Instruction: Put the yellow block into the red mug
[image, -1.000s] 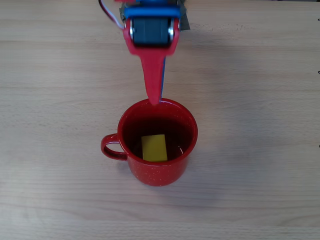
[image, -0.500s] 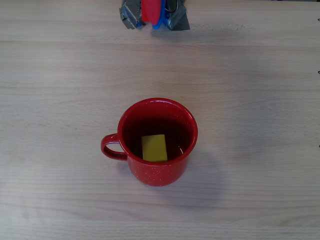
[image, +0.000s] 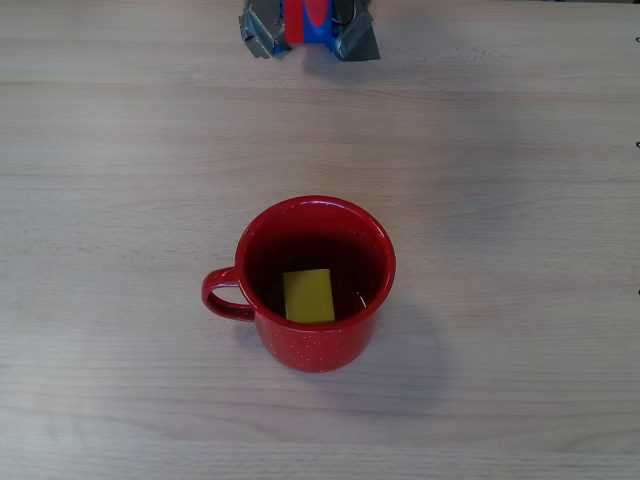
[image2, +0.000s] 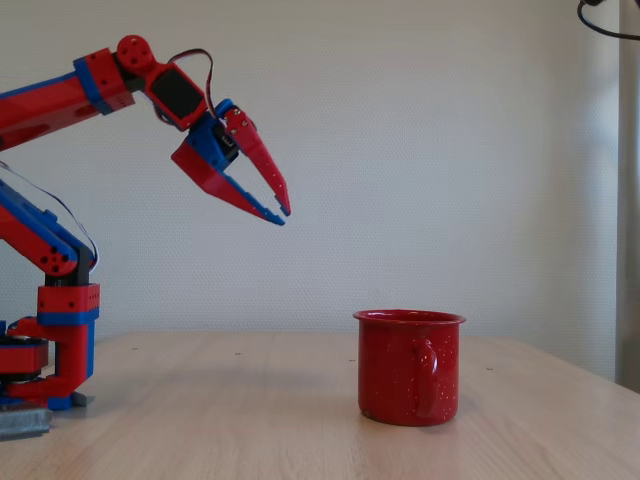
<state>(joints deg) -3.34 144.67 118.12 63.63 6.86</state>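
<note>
The red mug stands upright on the wooden table, its handle pointing left in the overhead view. At the bottom of the mug lies the yellow block, flat side up. In the fixed view the mug stands at the right of the table and hides the block. My red and blue gripper hangs high in the air, well up and to the left of the mug, pointing down to the right. Its fingertips meet with nothing between them.
The arm's base stands at the table's left end in the fixed view, and its foot shows at the top edge of the overhead view. Bare wooden table surrounds the mug.
The gripper has pulled back from above the mug's far rim, up and away towards the base. The block and mug have not moved.
</note>
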